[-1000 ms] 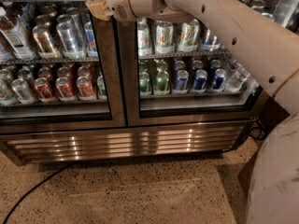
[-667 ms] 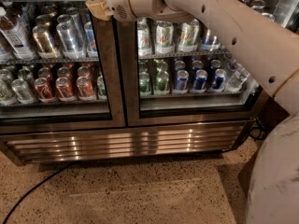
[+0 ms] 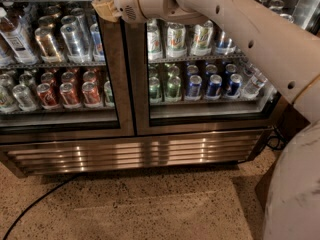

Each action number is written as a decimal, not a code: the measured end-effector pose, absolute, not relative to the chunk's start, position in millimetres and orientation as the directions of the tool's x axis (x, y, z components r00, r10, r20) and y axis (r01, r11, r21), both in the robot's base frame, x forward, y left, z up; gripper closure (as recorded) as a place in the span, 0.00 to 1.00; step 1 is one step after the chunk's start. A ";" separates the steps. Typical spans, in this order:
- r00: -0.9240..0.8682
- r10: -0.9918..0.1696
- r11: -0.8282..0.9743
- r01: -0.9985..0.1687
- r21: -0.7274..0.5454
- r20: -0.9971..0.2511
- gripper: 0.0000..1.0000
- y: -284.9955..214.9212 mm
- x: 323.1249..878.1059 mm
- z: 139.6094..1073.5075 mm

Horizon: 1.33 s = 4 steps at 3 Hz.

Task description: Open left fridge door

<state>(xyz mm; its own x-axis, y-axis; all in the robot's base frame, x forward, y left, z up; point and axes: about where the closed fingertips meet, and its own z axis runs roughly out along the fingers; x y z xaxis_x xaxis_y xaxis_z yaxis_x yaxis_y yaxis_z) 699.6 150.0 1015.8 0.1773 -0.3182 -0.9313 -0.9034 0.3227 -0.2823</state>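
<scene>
Robot arm and body.
Cream tubular arm (image 3: 240, 29) with dark round holes and a vent patch; tan gripper (image 3: 104, 6) at upper left; white rounded body (image 3: 295, 194).

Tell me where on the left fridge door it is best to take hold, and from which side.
Grip the left fridge door on its right frame edge, at the centre seam beside the twin door; no separate handle shows. Come from the front near the top, where the gripper is: the doors meet in the middle, so it probably hinges at its left.

A black cable (image 3: 37, 202) trails across the speckled floor (image 3: 150, 209).
</scene>
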 end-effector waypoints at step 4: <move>0.159 -0.322 0.285 -0.924 -0.256 -0.933 1.00 148.8 695.2 1015.5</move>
<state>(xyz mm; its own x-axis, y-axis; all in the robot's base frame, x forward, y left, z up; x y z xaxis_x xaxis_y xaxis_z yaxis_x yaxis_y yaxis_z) 695.2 148.8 1015.5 0.1592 -0.3216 -0.9334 -0.9236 0.2855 -0.2559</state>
